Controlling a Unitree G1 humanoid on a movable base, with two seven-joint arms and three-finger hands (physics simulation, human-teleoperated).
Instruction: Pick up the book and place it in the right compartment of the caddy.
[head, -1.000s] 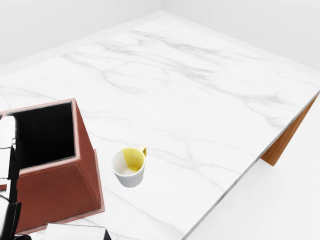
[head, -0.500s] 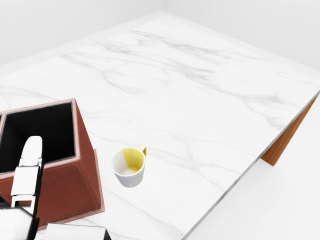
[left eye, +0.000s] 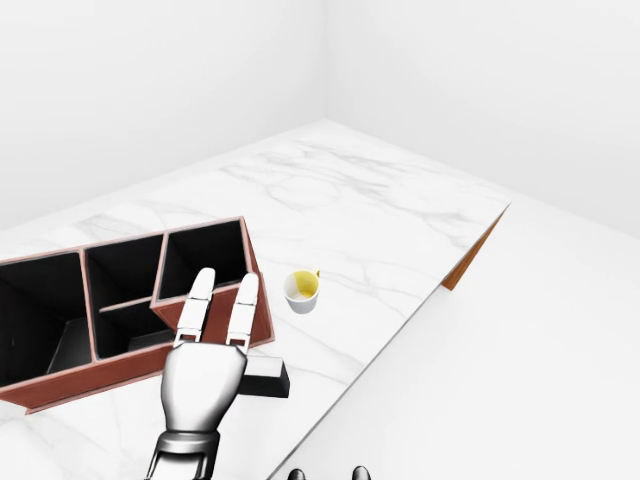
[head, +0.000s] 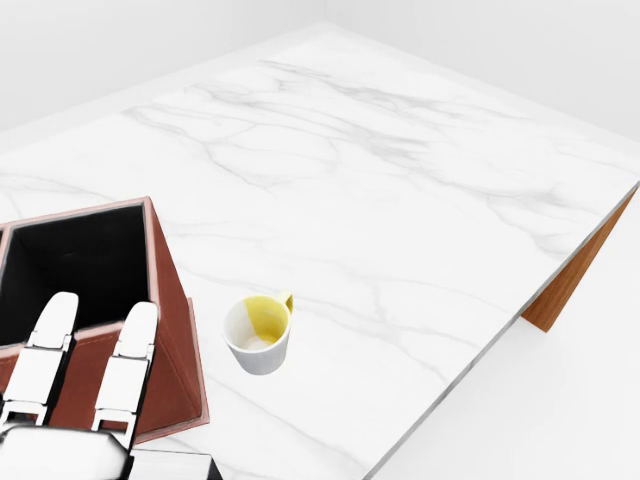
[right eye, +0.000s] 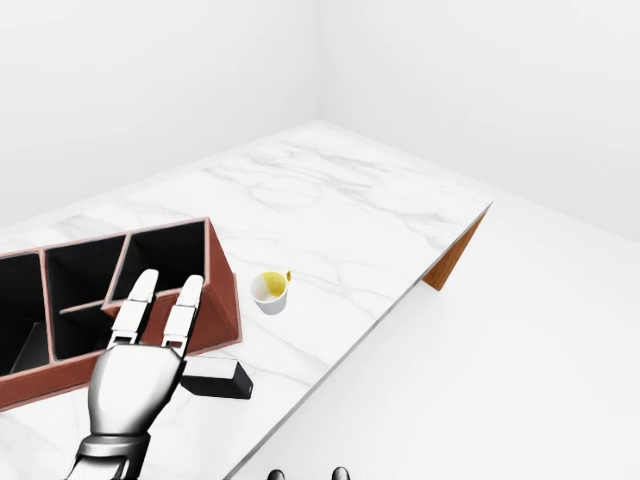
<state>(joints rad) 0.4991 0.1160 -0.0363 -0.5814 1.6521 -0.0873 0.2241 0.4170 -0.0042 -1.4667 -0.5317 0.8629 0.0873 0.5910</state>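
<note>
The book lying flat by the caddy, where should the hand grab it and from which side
Probably by its long edges, coming down from above. The book lies flat on the marble table, so only its thin sides offer purchase. Its left end lies under the open left hand, and the caddy stands close above it in the left-eye view, so the right end is freer.

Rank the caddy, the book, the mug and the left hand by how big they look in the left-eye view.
1. caddy
2. left hand, though it is nearer the camera, so enlarged
3. book, partly hidden by the hand
4. mug
</note>
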